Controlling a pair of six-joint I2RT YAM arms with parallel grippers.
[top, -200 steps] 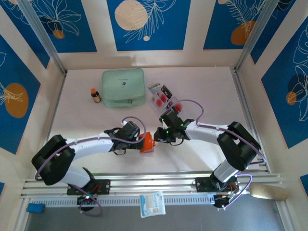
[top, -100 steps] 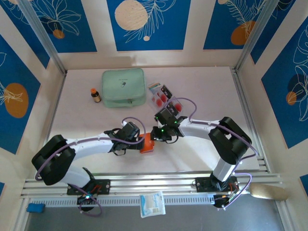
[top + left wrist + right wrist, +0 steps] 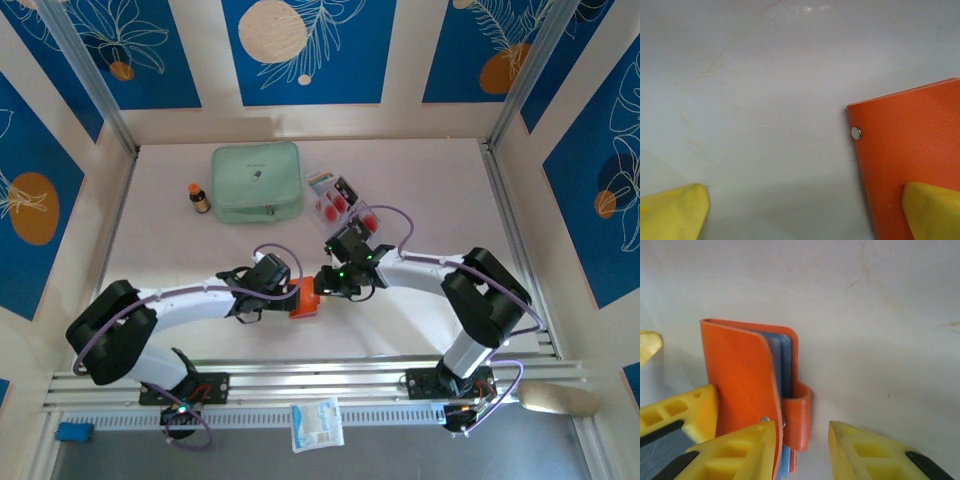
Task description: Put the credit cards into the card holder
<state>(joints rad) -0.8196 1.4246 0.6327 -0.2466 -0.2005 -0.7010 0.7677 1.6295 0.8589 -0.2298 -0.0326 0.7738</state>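
Opening step: the holder (image 3: 737,370) lies folded mid-worktop (image 3: 440,190), toward the near edge. Left tool (image 3: 802,215) gapes wide, one finger (image 3: 935,210) on the cover. Right tool (image 3: 802,445) straddles the snap tab (image 3: 799,415), part-open, gripping nothing — next, lift the cover. Cards (image 3: 338,203) wait farther back.

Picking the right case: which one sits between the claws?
The orange card holder, between left claw and right claw; the larger mint-green pouch lies farther back.

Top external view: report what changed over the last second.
The right gripper moved slightly at the card holder, jaws apart around its snap tab. The left gripper, open with a fingertip on the holder, the credit cards and the green pouch stayed put.
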